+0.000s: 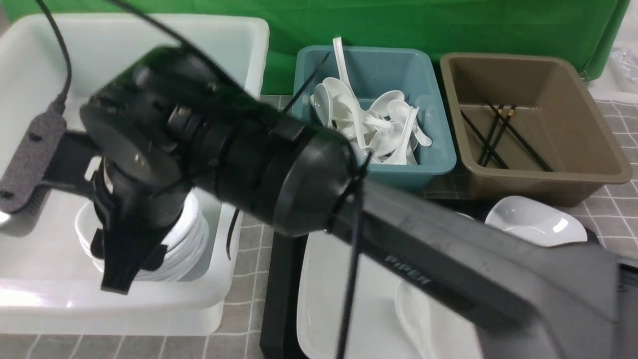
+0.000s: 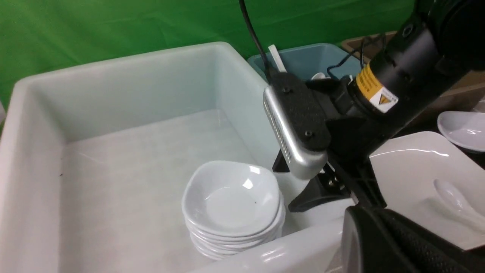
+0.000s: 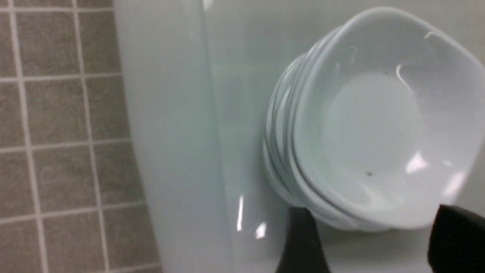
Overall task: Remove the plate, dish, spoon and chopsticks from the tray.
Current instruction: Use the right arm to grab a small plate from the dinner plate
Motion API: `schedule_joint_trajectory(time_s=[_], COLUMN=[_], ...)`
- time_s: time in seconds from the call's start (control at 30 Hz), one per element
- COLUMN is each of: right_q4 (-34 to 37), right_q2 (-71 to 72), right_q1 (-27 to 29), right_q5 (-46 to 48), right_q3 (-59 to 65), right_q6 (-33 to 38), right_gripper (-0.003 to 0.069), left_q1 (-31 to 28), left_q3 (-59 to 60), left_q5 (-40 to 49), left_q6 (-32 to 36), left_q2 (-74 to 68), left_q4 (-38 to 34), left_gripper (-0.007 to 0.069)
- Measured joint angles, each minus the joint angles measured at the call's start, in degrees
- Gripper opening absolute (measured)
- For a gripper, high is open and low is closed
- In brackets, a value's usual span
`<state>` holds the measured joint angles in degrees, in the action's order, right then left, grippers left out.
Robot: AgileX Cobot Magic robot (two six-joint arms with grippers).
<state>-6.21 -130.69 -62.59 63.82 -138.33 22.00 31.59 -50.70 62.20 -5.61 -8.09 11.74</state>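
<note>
Lying nearest, the glossy white square plate (image 1: 324, 299) sat on the black textured tray (image 1: 279, 299). The stubby white spoon (image 2: 454, 199) lay on it, its long axis slanting across the plate. The left gripper (image 2: 398, 242), pressed together with nothing seen in it, hovered near the plate's edge, so it looked the nearer tool.

Further left, the right gripper (image 3: 373, 212) hung spread wide over the stack of small dishes (image 2: 231, 201) in the smooth white bin (image 1: 124, 299). It pinched nothing and stood well apart from the tray, which lay to its right. A rounded dish (image 1: 536, 219) rested at the tray's far corner.

Beyond, the teal bin (image 1: 433, 164) held white spoons, and thin black chopsticks (image 1: 498, 134) lay in the brown bin (image 1: 613, 167).
</note>
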Motion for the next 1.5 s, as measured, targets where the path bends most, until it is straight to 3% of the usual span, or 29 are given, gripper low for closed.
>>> schedule_joint_trajectory(time_s=[0.2, 0.33, 0.43, 0.53, 0.57, 0.67, 0.7, 0.77, 0.9, 1.17, 1.33, 1.5], right_q4=[-5.26, -6.45, -6.85, -7.23, -7.23, -7.25, -7.25, -7.25, -7.19, -9.32, -10.85, -11.60], right_q2=[12.15, 24.65, 31.89, 41.33, 41.97, 44.68, 44.67, 44.07, 41.96, 36.32, 33.52, 32.12], right_q1=[1.12, 6.46, 11.27, 21.13, 22.21, 31.04, 31.49, 36.66, 41.10, 44.54, 44.82, 44.82], right_q5=[3.05, 3.05, 3.00, 2.16, 1.97, -8.56, -9.48, -21.38, -29.73, -38.01, -40.02, -41.31], right_q3=[4.47, 19.57, 31.98, 55.07, 57.39, 74.09, 74.09, 83.21, 87.31, 87.66, 87.66, 87.66], right_q6=[-4.99, -8.04, -9.35, -9.23, -9.09, -5.73, -5.51, -3.25, -2.39, -0.25, 0.30, 0.30], right_gripper=[0.0276, 0.0201, 0.0202, 0.0248, 0.0252, 0.0327, 0.0331, 0.0382, 0.0430, 0.0438, 0.0366, 0.0249], left_q1=[0.00, 0.00, 0.00, 0.00, 0.00, 0.00, 0.00, 0.00, 0.00, 0.00, 0.00, 0.00], left_q3=[4.49, 5.47, 5.47, 5.47, 5.47, 5.47, 5.53, 5.93, 6.18, 6.44, 6.44, 6.44], left_q5=[-7.67, -10.74, -11.28, -12.60, -12.78, -14.43, -14.64, -16.17, -16.73, -16.68, -15.74, -14.30], left_q6=[4.12, 6.40, 7.62, 8.40, 8.46, 8.61, 8.61, 8.61, 8.61, 8.61, 8.61, 8.61], left_q2=[-0.78, -2.62, -3.58, -5.27, -5.38, -6.90, -7.05, -7.88, -8.51, -8.51, -8.51, -8.51], left_q4=[-5.36, -6.91, -6.91, -6.91, -6.91, -6.91, -6.91, -6.91, -7.20, -7.97, -8.23, -8.38], left_gripper=[0.0021, 0.0021, 0.0021, 0.0021, 0.0021, 0.0021, 0.0021, 0.0021, 0.0021, 0.0021, 0.0021, 0.0021])
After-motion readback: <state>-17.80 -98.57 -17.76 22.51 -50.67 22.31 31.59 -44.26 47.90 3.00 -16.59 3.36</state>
